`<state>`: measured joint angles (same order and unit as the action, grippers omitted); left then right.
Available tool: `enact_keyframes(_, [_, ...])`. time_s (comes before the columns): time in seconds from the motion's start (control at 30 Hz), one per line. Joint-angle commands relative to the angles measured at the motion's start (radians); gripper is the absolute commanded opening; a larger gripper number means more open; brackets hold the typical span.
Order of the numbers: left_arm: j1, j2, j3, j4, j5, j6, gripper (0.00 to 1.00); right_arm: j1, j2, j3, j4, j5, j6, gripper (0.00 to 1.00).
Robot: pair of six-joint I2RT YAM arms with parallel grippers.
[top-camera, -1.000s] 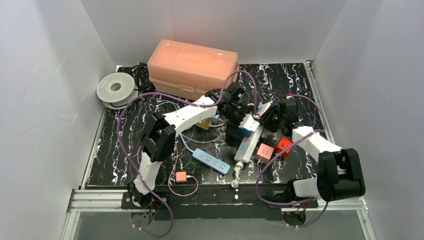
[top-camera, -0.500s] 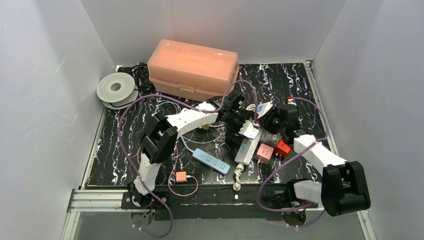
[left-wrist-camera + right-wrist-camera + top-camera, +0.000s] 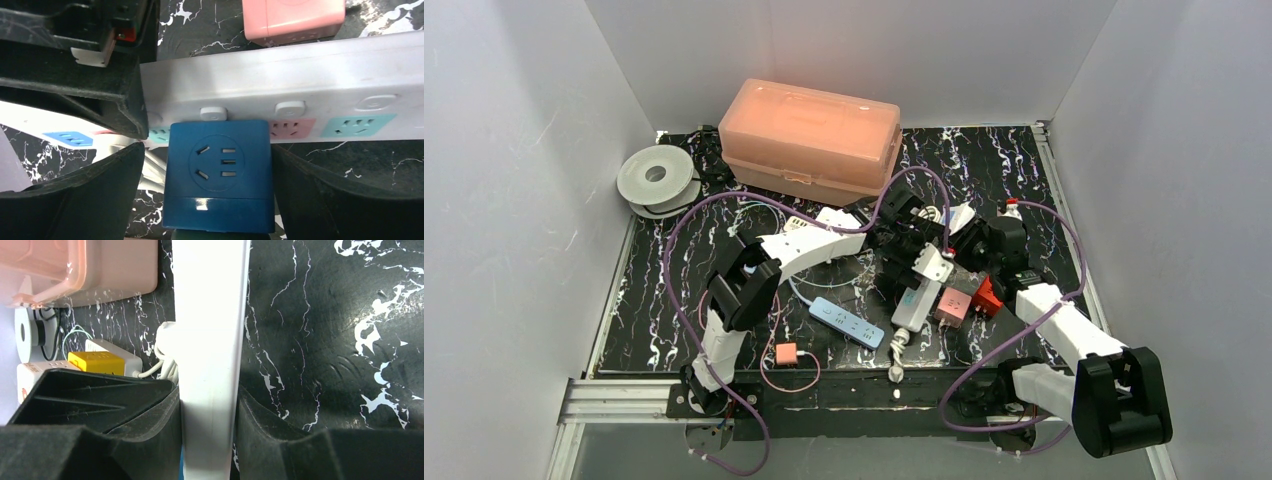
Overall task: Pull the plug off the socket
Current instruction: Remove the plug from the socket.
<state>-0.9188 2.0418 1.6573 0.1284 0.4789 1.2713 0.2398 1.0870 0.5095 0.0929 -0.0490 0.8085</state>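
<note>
A dark blue cube plug [image 3: 220, 170] sits plugged into the long white socket strip [image 3: 300, 75]. My left gripper [image 3: 207, 152] stands open astride the plug. Its right finger [image 3: 320, 200] lies against the plug's side, while the left finger [image 3: 100, 195] stays a small gap away. My right gripper [image 3: 210, 405] is shut on the white socket strip [image 3: 210, 340], one pad pressed on each long side. From above, both grippers meet over the strip [image 3: 921, 290] at mid-table, the left gripper [image 3: 904, 235] just left of the right gripper [image 3: 959, 255].
A pink cube [image 3: 953, 304] and a red cube [image 3: 986, 297] lie beside the strip. A light blue strip [image 3: 847, 322] and a small pink plug [image 3: 786, 353] lie near the front. A salmon toolbox [image 3: 809, 135] and a grey spool [image 3: 656, 180] stand at the back. Cables cross the mat.
The right arm has drawn toward the front with the strip's far end, and its elbow has swung lower right. The left gripper followed rightward over the strip.
</note>
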Motion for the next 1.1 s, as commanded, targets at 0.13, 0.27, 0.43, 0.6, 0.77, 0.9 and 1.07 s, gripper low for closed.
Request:
enact_keyframes(0.13, [0.009,-0.057,0.032,-0.105,-0.031,0.06,0.7,0.006,-0.055,0.036,0.202,-0.04,0.033,0.01])
enact_keyframes(0.27, [0.008,-0.065,0.043,-0.182,-0.032,0.092,0.62,0.006,-0.063,0.037,0.187,-0.035,0.018,0.01])
enact_keyframes(0.43, [0.008,-0.081,0.025,-0.211,-0.041,0.112,0.75,0.006,-0.072,0.048,0.176,-0.033,0.0,0.01])
enact_keyframes(0.6, [0.009,-0.059,0.089,-0.307,-0.054,0.148,0.68,0.006,-0.073,0.057,0.173,-0.048,-0.012,0.01])
enact_keyframes(0.77, [0.009,-0.047,0.134,-0.305,-0.051,0.168,0.48,0.007,-0.064,0.058,0.165,-0.057,-0.016,0.01])
enact_keyframes(0.9, [0.009,-0.051,0.144,-0.301,-0.049,0.171,0.39,0.013,-0.04,0.061,0.152,-0.054,-0.026,0.01])
enact_keyframes(1.07, [0.009,-0.09,0.125,-0.319,-0.066,0.196,0.27,0.013,-0.003,0.049,0.1,0.01,-0.07,0.01])
